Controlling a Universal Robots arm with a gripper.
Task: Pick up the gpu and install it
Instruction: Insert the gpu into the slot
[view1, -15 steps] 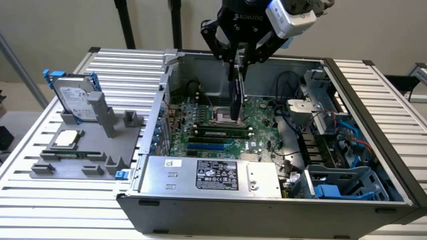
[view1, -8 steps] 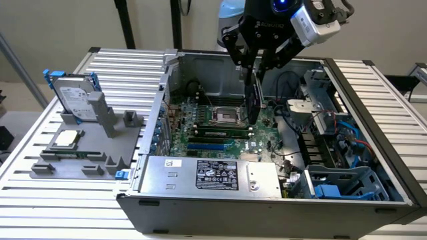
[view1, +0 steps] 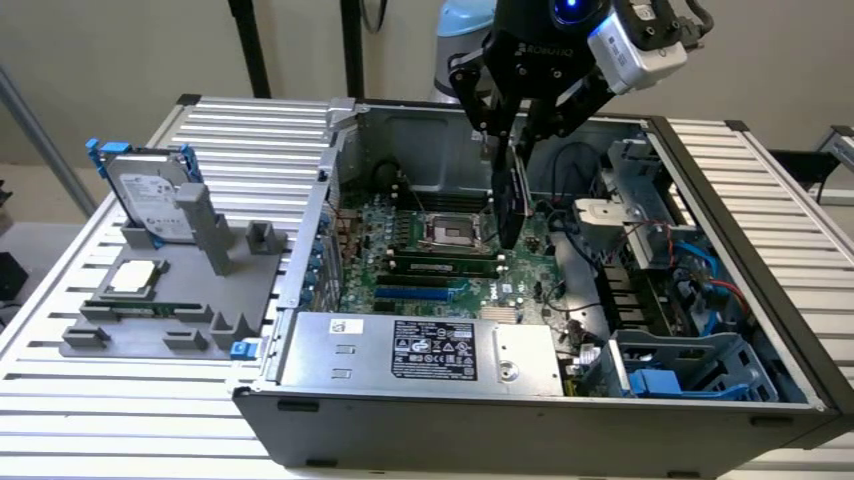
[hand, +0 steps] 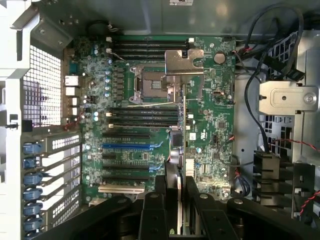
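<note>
1. One thin edge of the gpu (hand: 183, 130) faced the wrist camera, so neither its board face nor its cooler could be made out there. In the exterior view its lower end stood out against the board behind it, hanging free above the slots.
2. The gripper (hand: 179, 210) had its fingers (hand: 152, 212) pressed against both faces of the card, pinching it upright.
3. The gpu (view1: 510, 200) hung inside the open computer case (view1: 534, 430), over the motherboard (view1: 400, 265) and just to the exterior view's right of the CPU socket (view1: 447, 232).
4. A power supply (view1: 420, 350) lay along the near side of the case, with a blue drive cage (view1: 694, 365) at the near right corner.
5. To the exterior view's left, well apart from the case, a grey fixture (view1: 134, 335) on the slatted table (view1: 240, 125) carried a hard drive (view1: 150, 200) standing upright and a CPU chip (view1: 134, 277) lying flat.
6. Both views showed the blue bracket clips (hand: 31, 180) and the blue expansion slot (hand: 127, 146).
</note>
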